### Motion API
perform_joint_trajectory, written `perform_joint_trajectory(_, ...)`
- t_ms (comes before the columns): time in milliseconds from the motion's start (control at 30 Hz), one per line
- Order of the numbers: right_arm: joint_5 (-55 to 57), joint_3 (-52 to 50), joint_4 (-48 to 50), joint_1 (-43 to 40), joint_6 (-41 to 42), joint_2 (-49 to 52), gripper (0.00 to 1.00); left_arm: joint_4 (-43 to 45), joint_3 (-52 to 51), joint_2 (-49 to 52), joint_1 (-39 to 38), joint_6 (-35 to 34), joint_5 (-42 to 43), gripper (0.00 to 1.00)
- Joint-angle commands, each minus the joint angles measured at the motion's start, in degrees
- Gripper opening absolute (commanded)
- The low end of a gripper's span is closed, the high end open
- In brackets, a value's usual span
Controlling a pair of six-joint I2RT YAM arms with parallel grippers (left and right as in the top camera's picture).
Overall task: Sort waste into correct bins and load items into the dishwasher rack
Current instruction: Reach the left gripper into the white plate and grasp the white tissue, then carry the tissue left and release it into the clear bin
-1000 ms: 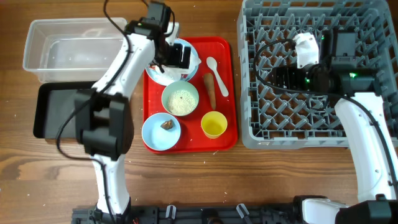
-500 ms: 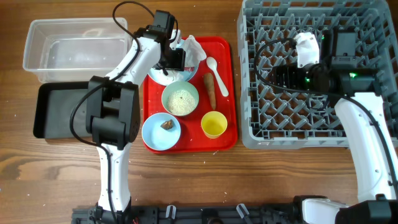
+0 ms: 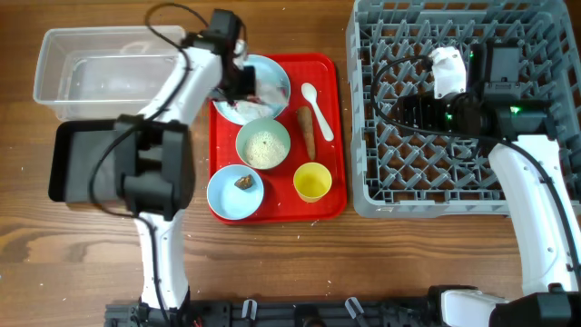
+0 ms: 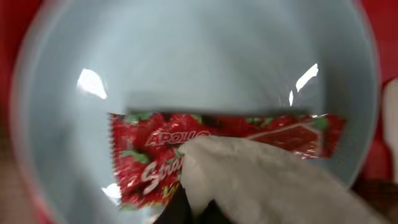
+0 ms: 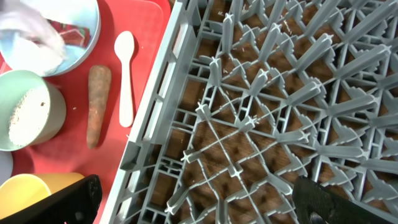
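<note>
My left gripper is low over the pale blue plate and shut on a loose white tissue by the red wrapper, which lies in the plate. On the red tray, the mint-green bowl holds rice, the light blue bowl holds a brown lump, and the yellow cup, white spoon and carrot-like stick lie beside them. My right gripper hangs open over the grey dishwasher rack; its gripper holds nothing.
The clear tub stands at the far left with the black tray just in front of it. The flat red serving tray lies between the bins and the rack. Bare wood runs along the near edge.
The left gripper has gone from open to shut, pinching the loose white tissue in the plate, and has shifted a little to the left. The right arm has not moved.
</note>
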Motion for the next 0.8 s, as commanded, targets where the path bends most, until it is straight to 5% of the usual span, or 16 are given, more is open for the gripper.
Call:
perform_joint_trajectory(0,-1.2,1.2,0.3,0.0,0.4,0.6,1.00,-0.5,2.7,-10.5,3.0,-1.7,0.5,0.04)
perform_joint_trajectory(233,-1.2,1.2,0.3,0.0,0.4,0.6,1.00,-0.9,2.7,-17.9,7.8,-1.6,0.3,0.04)
perform_joint_trajectory(600,-1.2,1.2,1.0,0.0,1.6,0.6,1.00,4.3,2.7,-14.8,22.6,-0.1,-7.3,0.04)
perform_joint_trajectory(667,-1.2,1.2,1.0,0.0,1.9,0.6,1.00,5.3,2.7,-12.8,23.8,-0.1,-7.3,0.23)
perform_joint_trajectory(700,-1.2,1.2,1.0,0.0,1.9,0.6,1.00,5.4,2.7,-11.9,24.4,-0.1,-7.3,0.53)
perform_joint_trajectory(767,-1.2,1.2,1.0,0.0,1.9,0.6,1.00,5.4,2.7,-11.2,24.8,-0.1,-7.3,0.88)
